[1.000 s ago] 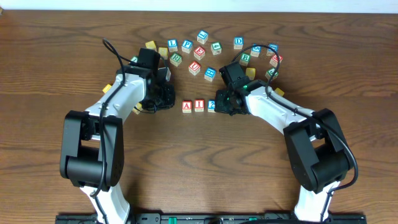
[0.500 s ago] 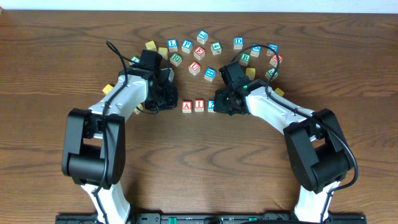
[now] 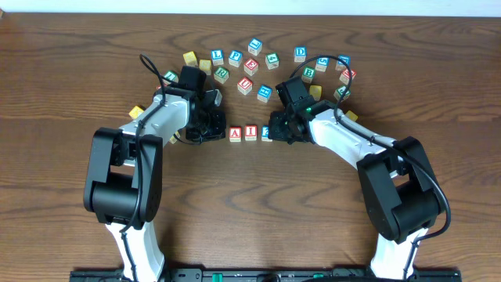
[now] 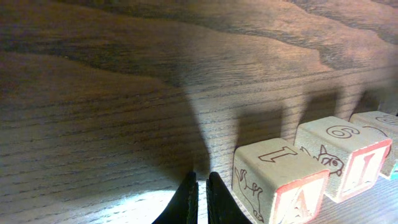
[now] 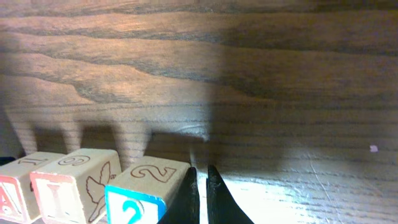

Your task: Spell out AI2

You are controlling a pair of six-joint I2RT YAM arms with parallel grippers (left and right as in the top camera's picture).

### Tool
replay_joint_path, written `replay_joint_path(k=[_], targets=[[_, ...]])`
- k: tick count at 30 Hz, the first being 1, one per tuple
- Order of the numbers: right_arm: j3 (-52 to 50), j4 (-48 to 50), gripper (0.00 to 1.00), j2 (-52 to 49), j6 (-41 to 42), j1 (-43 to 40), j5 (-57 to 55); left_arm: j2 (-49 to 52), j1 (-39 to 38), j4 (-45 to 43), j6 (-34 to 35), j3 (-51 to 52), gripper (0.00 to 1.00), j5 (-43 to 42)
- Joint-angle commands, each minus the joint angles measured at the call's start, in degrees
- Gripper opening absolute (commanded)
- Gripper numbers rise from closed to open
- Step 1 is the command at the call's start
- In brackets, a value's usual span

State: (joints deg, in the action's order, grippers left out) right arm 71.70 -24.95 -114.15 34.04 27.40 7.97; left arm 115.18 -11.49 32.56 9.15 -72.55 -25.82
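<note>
Row: A cube (image 3: 235, 134), I cube (image 3: 250, 132) and 2 cube (image 3: 266, 133) stand side by side on the table (image 3: 250, 204).
A cube: at 9 o'clock of the I cube, just beside it.
2 cube: at 3 o'clock of the I cube, just beside it.
Left gripper (image 3: 213, 129): at 9 o'clock of the A cube, close by.
Right gripper (image 3: 275, 133): at 3 o'clock of the 2 cube, partly covering it from overhead.
Loose cubes (image 3: 250, 66): an arc at 12 o'clock of the row.

1. The left claw (image 4: 200, 194) sits low over the dark wooden table (image 4: 112, 93), its black fingertips pressed together on nothing.
2. Just right of it stands the A cube (image 4: 273, 177), with the I cube (image 4: 342, 155) close against it.
3. A third cube (image 4: 376, 121) is cut off at the frame edge.
</note>
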Motion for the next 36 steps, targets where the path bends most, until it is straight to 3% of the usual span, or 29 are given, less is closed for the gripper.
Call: replay_joint_path(k=[1, 20, 31, 36], targets=[[-0.3, 0.1, 0.01, -1.4, -0.7, 0.1, 0.2, 0.3, -0.6, -0.2, -0.4, 0.5, 0.08, -0.8], [-0.3, 3.1, 0.01, -1.4, -1.4, 1.6, 1.6, 0.3, -0.8, -0.2, -0.5, 0.5, 0.07, -0.8], [-0.3, 2.6, 0.01, -1.4, 3.2, 1.6, 1.4, 0.2, -0.8, -0.1, -0.6, 0.4, 0.07, -0.8], [-0.3, 2.4, 0.01, -1.4, 3.2, 1.5, 1.4, -1.2, -0.4, 0.1, -4.7, -0.6, 0.07, 0.1]])
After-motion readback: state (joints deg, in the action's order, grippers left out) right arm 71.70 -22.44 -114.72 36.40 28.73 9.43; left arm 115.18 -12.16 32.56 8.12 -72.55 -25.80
